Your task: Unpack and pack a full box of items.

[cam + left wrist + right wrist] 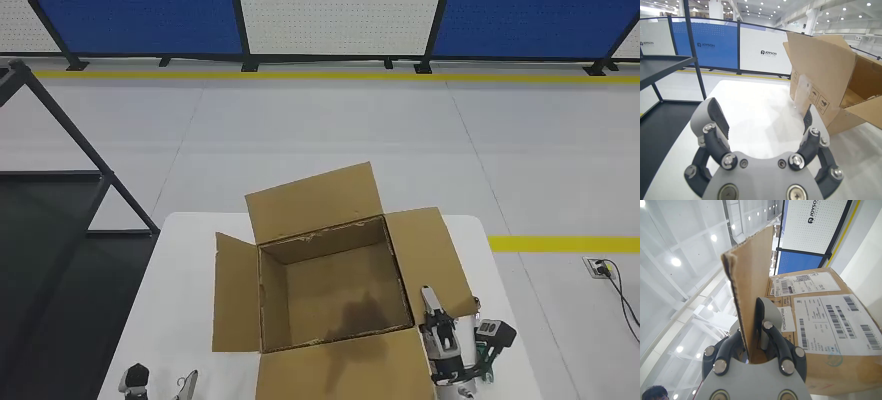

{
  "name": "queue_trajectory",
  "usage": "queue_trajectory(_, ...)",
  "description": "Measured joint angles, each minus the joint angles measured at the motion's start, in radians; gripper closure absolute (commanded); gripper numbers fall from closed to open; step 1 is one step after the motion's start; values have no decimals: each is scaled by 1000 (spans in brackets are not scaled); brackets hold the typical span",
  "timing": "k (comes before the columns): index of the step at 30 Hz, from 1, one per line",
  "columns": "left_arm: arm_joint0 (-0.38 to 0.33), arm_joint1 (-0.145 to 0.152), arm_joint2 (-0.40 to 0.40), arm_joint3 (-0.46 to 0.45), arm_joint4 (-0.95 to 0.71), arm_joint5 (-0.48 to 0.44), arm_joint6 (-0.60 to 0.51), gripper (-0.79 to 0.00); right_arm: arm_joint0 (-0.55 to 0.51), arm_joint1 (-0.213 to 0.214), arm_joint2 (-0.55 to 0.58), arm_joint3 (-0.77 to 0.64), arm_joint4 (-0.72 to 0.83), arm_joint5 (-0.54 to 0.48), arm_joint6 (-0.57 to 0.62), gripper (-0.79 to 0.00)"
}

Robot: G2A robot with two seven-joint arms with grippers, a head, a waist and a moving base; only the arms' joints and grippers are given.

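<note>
The open brown cardboard box [325, 245] sits in the middle of the white table [190, 260]. All four of its flaps are spread outward, and its floor is bare cardboard under a dark shadow. The coming move seems to turn on the box's right-hand flap [430, 250]. This flap's long axis runs along the right wall, from the robot's side toward the far side of the table.

The right gripper [750, 317] is at the near end of that axis, and its fingers are pinched on the flap's corrugated edge. In the right wrist view one black pad [759, 313] presses the flap's face, and the cardboard sheet passes between the two fingers. The labelled outer wall of the box lies just beyond the gripper. In the top view the same gripper [430, 305] lies at the flap's near corner, beside the box's right wall.

The left gripper [762, 111] is spread wide and holds nothing. It hovers over bare table near the robot's edge [160, 383], well apart from the box. From it, the box lies ahead and toward the robot's right, and the black metal shelf rack [668, 60] stands on its other side.

The right arm is therefore much the nearer one and already has the flap. Any fold, inward to close or outward to widen the opening, would likely hinge about the right wall's top crease. The left flap [235, 295] remains for the left arm.
</note>
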State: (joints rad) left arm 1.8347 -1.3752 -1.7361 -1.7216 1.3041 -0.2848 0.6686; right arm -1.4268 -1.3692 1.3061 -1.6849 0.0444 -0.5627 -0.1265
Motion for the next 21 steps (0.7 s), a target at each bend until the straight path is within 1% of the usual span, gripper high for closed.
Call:
queue_trajectory(6, 0, 0, 0, 0, 0, -1, 0, -785, 0, 0, 0, 0, 1, -1, 0, 0)
queue_trajectory(8, -13, 1, -2, -3, 21, 21, -11, -785, 0, 0, 0, 0, 1, 0, 0, 0)
queue_trajectory(11, -54, 2, 6, 7, 105, 105, 12, -785, 0, 0, 2, -4, 16, 29, 14, 0)
queue_trajectory(14, -103, 3, 21, 33, 185, 168, 46, -785, 6, -2, 4, 2, 32, 47, 28, 0)
queue_trajectory(17, -155, 7, 33, 76, 261, 195, 73, -785, 9, -3, 4, 10, 36, 49, 38, 0)
queue_trajectory(21, -223, 13, 46, 148, 331, 200, 89, -785, 9, -4, 6, 14, 40, 49, 44, 0)
